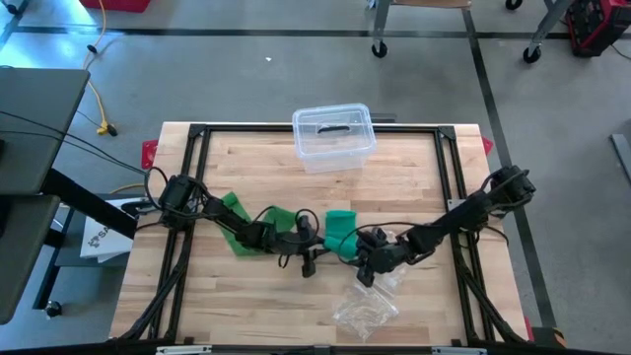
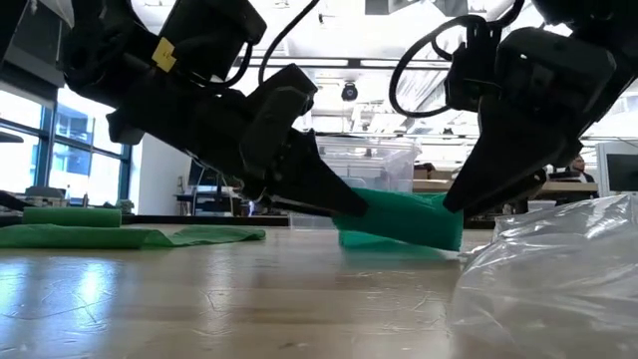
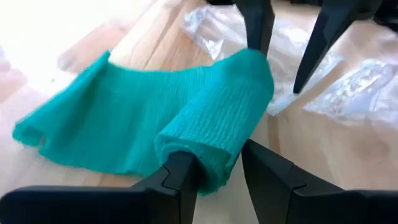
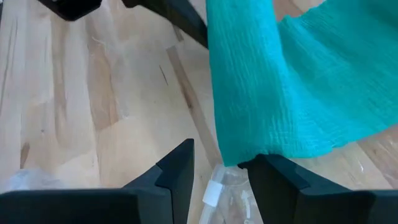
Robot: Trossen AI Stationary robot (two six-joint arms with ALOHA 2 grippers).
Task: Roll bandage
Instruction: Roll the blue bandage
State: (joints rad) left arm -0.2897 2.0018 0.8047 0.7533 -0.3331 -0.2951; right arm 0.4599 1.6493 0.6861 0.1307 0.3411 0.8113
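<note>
Mid-worktop [image 1: 246,296], green bandage roll [image 1: 340,229] between left hand [image 1: 314,237] and right hand [image 1: 363,258]; risk of unrolling, or snagging plastic wrapper [image 1: 367,308] nearby.

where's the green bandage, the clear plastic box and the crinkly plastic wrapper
green bandage [image 1: 338,228], high view, on its rolled end
clear plastic box [image 1: 333,137], high view, on its lid
crinkly plastic wrapper [image 1: 365,310], high view, on its middle

clear plastic tub [image 1: 334,136] sitting at the table's far edge, dark thing inside | crumpled clear plastic wrapper [image 1: 367,308] near the front | yellow cable [image 1: 98,106] on the floor
</note>
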